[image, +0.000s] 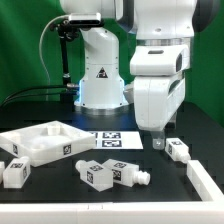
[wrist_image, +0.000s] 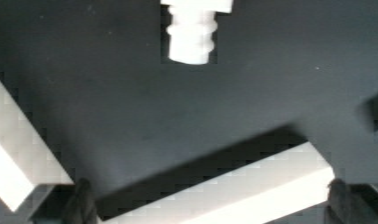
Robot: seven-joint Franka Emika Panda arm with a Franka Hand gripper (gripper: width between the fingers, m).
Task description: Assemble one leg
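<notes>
the arm points straight down, its gripper spread wide, holding nothing.

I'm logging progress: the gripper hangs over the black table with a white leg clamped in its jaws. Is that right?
No. The gripper hangs over the black table, but its jaws are open and empty: the wrist view shows nothing between them, with the leg lying apart on the table.
</notes>
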